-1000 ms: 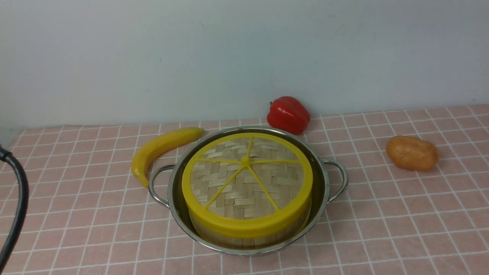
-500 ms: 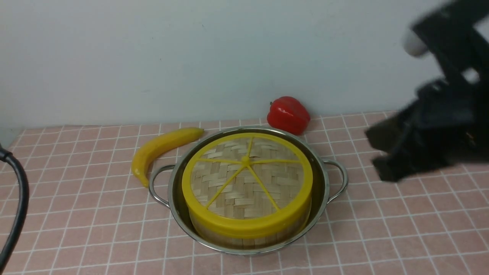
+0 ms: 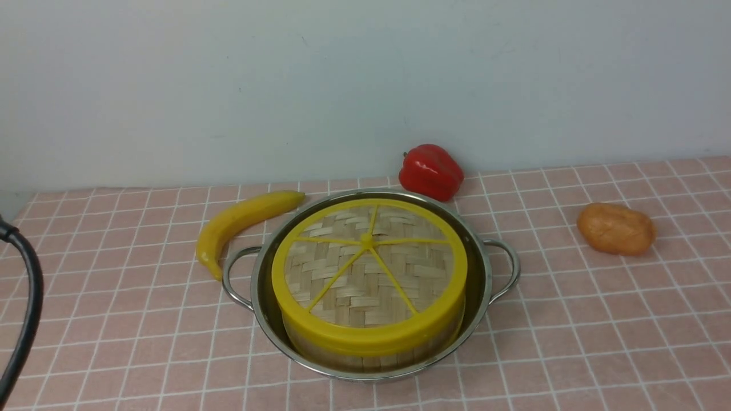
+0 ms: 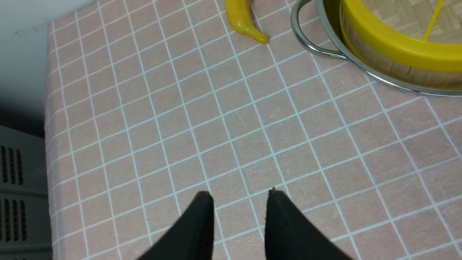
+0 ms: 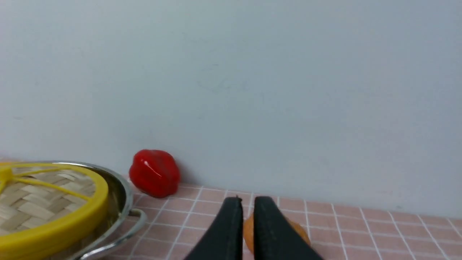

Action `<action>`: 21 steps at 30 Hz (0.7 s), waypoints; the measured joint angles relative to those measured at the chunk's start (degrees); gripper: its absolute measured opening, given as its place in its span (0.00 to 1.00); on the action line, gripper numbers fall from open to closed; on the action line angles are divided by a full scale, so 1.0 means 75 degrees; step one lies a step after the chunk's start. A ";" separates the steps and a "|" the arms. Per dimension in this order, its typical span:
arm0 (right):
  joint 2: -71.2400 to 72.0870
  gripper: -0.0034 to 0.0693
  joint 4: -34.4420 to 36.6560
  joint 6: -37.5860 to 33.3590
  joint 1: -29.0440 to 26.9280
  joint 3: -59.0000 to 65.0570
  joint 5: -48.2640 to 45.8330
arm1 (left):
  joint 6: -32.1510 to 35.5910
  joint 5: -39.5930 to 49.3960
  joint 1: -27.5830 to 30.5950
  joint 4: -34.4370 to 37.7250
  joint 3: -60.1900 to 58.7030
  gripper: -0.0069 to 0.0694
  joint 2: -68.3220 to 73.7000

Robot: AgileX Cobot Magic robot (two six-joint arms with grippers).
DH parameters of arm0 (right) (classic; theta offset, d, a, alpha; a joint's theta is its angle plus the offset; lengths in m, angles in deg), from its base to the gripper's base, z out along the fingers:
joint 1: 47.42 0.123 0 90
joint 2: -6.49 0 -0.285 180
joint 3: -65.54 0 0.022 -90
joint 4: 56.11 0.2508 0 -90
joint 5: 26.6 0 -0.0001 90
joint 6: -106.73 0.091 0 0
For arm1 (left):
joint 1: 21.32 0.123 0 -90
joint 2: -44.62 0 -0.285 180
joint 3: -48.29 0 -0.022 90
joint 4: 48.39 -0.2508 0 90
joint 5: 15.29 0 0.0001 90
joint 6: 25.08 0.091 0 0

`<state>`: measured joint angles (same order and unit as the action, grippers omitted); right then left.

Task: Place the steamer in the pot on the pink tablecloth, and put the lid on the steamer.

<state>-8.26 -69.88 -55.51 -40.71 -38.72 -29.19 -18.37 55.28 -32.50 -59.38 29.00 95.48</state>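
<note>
— While the left gripper [image 4: 238, 196] is hanging over bare pink tablecloth [image 4: 180, 119] with its jaws parted and nothing between them, what is lying beyond it?

— Ahead of it, the pot [image 3: 482, 268] is cradling the steamer [image 3: 365, 351], and the lid [image 3: 368, 268] is sitting square on top, so the task is looking finished.

— And the right gripper [image 5: 244, 202]?

— Its jaws are showing only a thin gap, gripping nothing; an orange lump [image 5: 299, 229], possibly a potato, is lying just past them, partly hidden. A pale wall is backing the table.

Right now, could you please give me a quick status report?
Left gripper open, empty, above the pink tablecloth. Right gripper slightly parted, empty. Lid on steamer in pot. Nothing obstructing.
</note>
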 joint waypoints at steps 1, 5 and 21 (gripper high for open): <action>0.0017 0.16 0.0000 0.0038 -0.0018 0.0064 -0.0019 | 0.0000 0.0000 0.0000 0.0000 0.0000 0.35 0.0000; 0.0120 0.19 0.0021 0.0437 -0.0231 0.0247 -0.0523 | 0.0000 0.0000 0.0000 0.0000 0.0000 0.37 0.0000; 0.0887 0.25 0.0403 0.0593 -0.0385 0.0263 -0.2116 | 0.0000 0.0000 0.0000 0.0000 0.0000 0.40 0.0000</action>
<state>-1.60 -66.85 -51.06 -43.59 -36.75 -45.05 -18.37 55.28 -32.50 -59.38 29.00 95.48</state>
